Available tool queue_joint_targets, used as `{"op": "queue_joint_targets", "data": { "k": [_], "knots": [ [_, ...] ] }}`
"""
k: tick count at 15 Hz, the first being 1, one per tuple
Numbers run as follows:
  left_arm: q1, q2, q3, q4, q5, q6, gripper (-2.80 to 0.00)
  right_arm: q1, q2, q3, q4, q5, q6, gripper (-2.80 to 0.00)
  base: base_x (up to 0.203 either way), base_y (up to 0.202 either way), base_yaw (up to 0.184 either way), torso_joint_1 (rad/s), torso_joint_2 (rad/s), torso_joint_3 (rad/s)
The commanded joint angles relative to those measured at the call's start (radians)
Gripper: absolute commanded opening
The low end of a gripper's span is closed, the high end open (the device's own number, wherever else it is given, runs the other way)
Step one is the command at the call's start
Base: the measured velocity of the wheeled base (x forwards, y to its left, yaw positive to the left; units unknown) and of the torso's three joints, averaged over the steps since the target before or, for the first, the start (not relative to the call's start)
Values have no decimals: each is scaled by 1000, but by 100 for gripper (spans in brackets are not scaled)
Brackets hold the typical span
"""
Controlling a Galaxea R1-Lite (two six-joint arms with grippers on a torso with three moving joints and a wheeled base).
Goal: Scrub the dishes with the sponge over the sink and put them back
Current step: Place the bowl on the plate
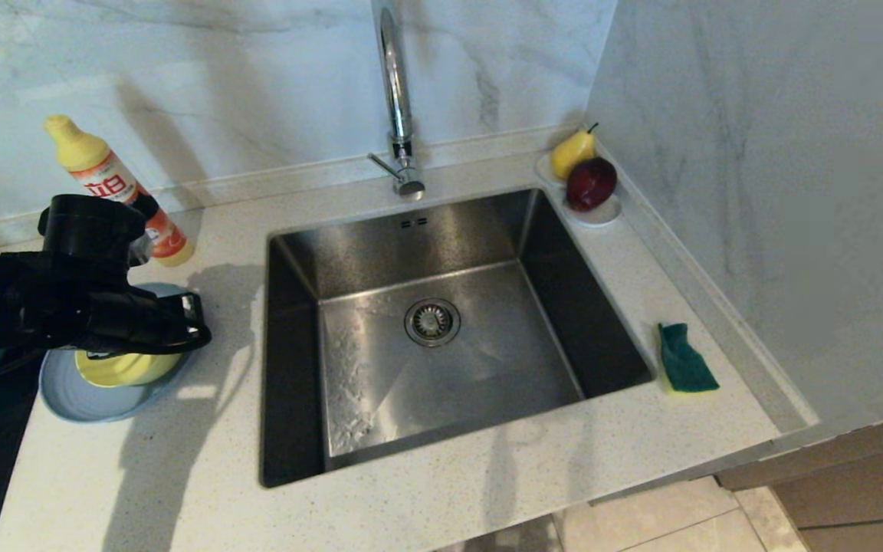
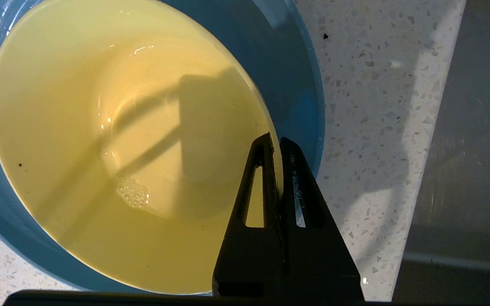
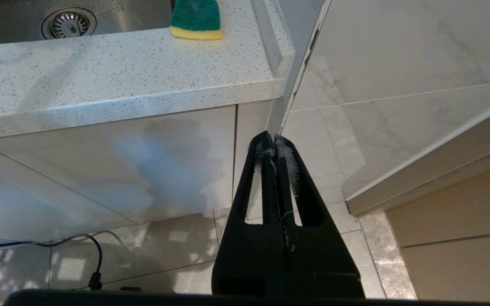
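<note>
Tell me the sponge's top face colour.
Dark green on the sponge, yellow layer beneath; clearest in the head view.

Bright, cool light falls from above and behind, throwing the arm's soft shadow across the surface (image 1: 487,491). Glare streaks the sink (image 1: 441,360) floor; the yellow bowl (image 2: 113,140) gleams, crossed by the claw's shadow.
</note>
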Motion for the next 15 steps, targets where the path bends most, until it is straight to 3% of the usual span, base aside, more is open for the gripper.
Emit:
{"op": "queue_joint_targets", "data": {
  "k": [1, 5, 10, 13, 14, 15],
  "knots": [
    [-8, -2, -6, 0, -2, -7, 0, 0, 0, 0, 0, 0, 0, -280, 0, 0, 0, 0, 0, 0],
    [-9, -8, -14, -17, -2, -17, 0, 0, 0, 0, 0, 0, 0, -280, 0, 0, 0, 0, 0, 0],
    [-3, -108, -60, -67, -5, -74, 0, 0, 0, 0, 0, 0, 0, -280, 0, 0, 0, 0, 0, 0],
    [57, -170, -60, -60, -6, -68, 0, 0, 0, 0, 0, 0, 0, -280, 0, 0, 0, 0, 0, 0],
    [81, -179, -60, -59, -7, -66, -280, 0, 0, 0, 0, 0, 0, -280, 0, 0, 0, 0, 0, 0],
    [129, -181, -62, -58, -8, -65, -280, 0, 0, 0, 0, 0, 0, -280, 0, 0, 0, 0, 0, 0]
  ]
}}
